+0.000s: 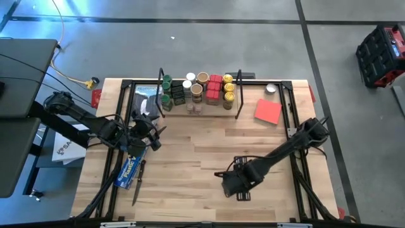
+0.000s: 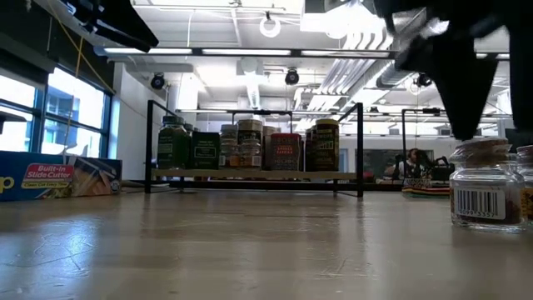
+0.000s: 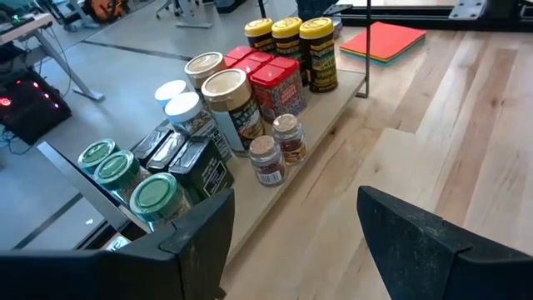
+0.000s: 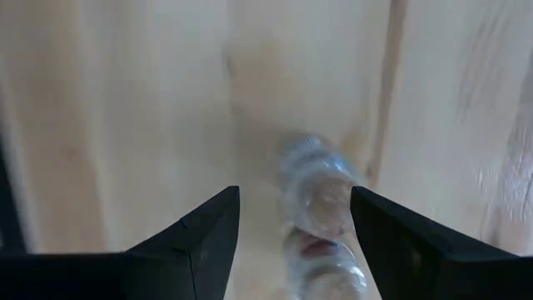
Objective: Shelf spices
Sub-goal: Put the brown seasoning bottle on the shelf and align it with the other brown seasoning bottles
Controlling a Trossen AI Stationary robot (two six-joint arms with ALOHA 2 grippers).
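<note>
The shelf [image 1: 238,95], a black wire rack with a wooden board [image 3: 337,104], stands at the table's far middle. Several spices [image 1: 199,90] stand on it: green-lidded jars [image 3: 125,171], tan-lidded jars [image 3: 226,87], red tins [image 3: 271,79], yellow-lidded jars [image 3: 287,33] and two tiny clear jars [image 3: 279,146]. My left gripper [image 1: 155,130] is open at the table's left, pointing toward the shelf. Near the front edge my right gripper [image 1: 235,189] is open and points down over two small clear jars [image 4: 316,192] standing on the table [image 2: 487,196], which it hides in the high view.
A long blue plastic-wrap box [image 1: 133,166] lies under the left arm at the front left. A flat red card [image 1: 267,111] lies right of the shelf, with a white-lidded jar [image 1: 271,88] behind it. Bare wood [image 1: 209,149] stretches between the shelf and my right gripper.
</note>
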